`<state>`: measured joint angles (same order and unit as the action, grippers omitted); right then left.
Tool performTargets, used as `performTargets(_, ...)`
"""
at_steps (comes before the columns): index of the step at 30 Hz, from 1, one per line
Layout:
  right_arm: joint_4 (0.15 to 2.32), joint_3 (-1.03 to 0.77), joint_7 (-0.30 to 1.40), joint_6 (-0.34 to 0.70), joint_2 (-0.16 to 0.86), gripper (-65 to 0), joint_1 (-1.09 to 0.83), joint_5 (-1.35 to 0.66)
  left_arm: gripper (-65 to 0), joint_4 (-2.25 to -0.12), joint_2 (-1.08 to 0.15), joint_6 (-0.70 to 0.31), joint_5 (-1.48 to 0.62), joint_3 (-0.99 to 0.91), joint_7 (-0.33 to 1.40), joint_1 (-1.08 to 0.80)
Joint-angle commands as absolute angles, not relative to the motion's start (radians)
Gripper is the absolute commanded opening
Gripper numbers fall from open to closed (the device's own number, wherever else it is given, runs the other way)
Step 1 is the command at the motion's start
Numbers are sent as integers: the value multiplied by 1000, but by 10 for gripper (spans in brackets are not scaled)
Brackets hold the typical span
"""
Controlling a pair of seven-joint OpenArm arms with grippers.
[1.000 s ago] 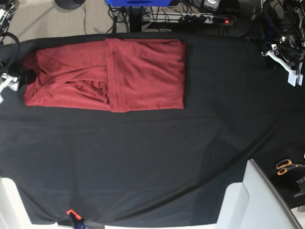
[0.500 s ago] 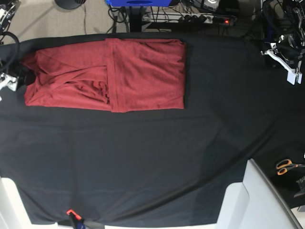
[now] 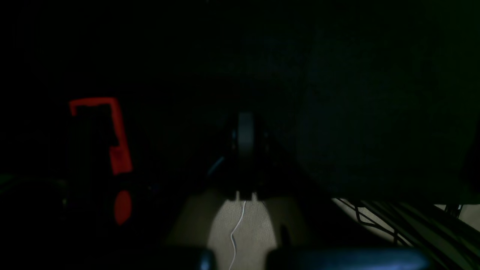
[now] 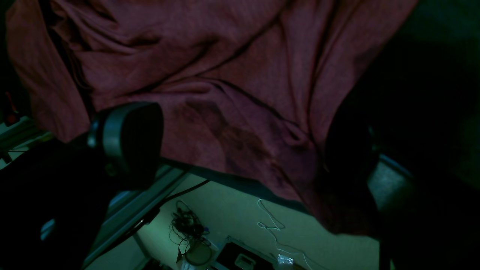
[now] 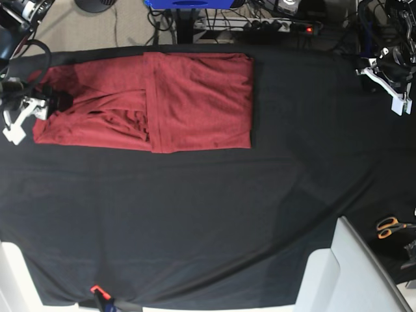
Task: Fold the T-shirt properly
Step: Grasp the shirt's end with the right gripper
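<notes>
Right pincer (image 5: 19,114) stands wide and empty at the shirt's far left edge, fingers (image 4: 127,138) just over the cloth. Left pincer (image 5: 390,88) is closed on nothing, parked well apart near the surface's (image 5: 208,214) right end. The T-shirt (image 5: 149,101) lies partly folded on the black sheet, its left part rumpled. We judge it light, soft and limp; it will sag and drag. Best hold: pinch a double-layer edge or corner at the left end.
</notes>
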<state>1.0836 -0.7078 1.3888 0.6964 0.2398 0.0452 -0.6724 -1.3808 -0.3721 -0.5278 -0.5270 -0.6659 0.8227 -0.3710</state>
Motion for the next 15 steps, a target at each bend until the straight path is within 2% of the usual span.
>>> performTargets(1,1098,-707,1374,698,243,-3,71,-687,-650,-1392,-392,-533,-539,-673,808,-371)
performTargets(8,1098,-705,1372,698,189,-3,73,-684,-650,-1392,-392,-533,-539,-673,808,-371)
performTargets(15,1098,-704,1376,698,189,-3,68,-680,-650,-1392,-392,-533,-539,-673,808,-371)
